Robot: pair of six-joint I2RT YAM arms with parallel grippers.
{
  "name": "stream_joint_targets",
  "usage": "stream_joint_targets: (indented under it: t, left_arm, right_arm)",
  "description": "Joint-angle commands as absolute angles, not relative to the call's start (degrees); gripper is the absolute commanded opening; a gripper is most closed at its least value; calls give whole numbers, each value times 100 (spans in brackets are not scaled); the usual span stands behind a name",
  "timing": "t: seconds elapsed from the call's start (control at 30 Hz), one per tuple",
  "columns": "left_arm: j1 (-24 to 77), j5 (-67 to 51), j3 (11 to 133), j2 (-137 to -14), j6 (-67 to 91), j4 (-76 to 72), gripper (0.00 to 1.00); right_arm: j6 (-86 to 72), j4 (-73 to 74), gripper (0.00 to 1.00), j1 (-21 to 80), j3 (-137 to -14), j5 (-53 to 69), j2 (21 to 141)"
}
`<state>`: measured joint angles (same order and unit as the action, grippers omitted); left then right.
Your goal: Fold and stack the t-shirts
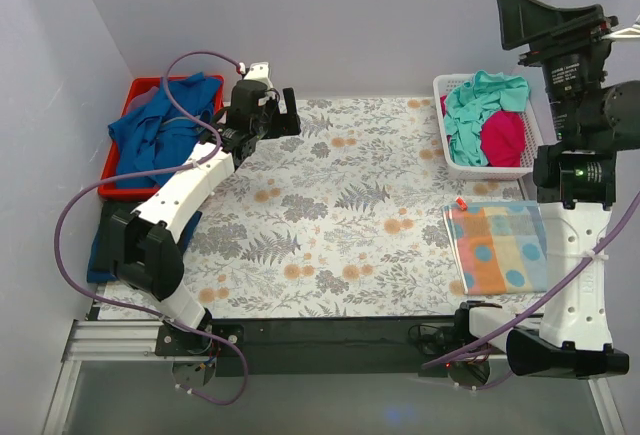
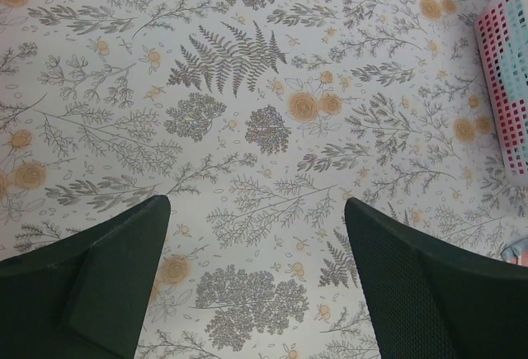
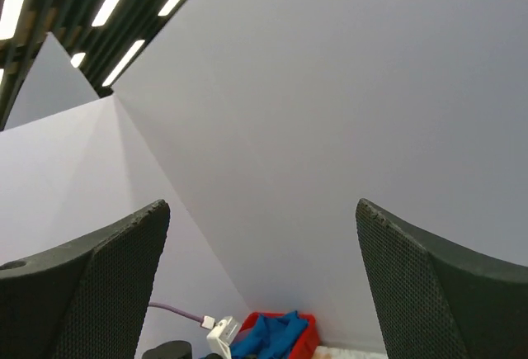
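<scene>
Left gripper (image 2: 256, 281): jaws spread wide with nothing between them; only the floral tablecloth (image 2: 247, 128) shows in the gap.
Right gripper (image 3: 260, 289): raised high and tipped up toward the wall, jaws fully apart and empty.
Blue t-shirt (image 1: 160, 125): heaped loosely in the red tray (image 1: 112, 170), behind the left jaws on their wrist side and just beside the gripper body. It also shows far beyond the right jaws, low in their gap.
Teal t-shirt (image 1: 480, 105): crumpled in the white basket (image 1: 445, 150), well ahead of the left jaws across the table (the basket's mesh wall shows at the edge of the left wrist view).
Crimson-pink t-shirt (image 1: 505, 135): bunched in the same basket, touching the teal one, lower than the raised right jaws.
Dark blue folded cloth (image 1: 100, 250): flat at the table's edge, far back from the left jaws, partly hidden by the left arm.
Patchwork cloth (image 1: 500, 245): spread flat near the right arm's base, well apart from both pairs of jaws.
</scene>
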<state>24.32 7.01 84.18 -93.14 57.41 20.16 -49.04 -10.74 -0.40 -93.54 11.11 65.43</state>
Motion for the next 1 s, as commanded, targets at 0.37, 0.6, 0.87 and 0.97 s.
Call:
stream_joint_targets:
  t: [0.37,0.6,0.87,0.97]
  left_arm:
    - [2399,703,8508,-8850,5678,2127,86]
    - [2399,677,8482,-8850,5704,2092,86]
    - [2408,747,8341,-8780,5722,1986,87]
    - [2408,756,8341,-8833,5713,1986,94]
  right_arm:
    - [-4192,-4324,98,-44,-8279,1757,5853]
    - [-4430,-4342,98,-44,-7815,1120,5846]
    - [-2823,-1220,98,-44,-8665,730,6309]
    - [-2444,-295,98,-44,-8972,607,6740]
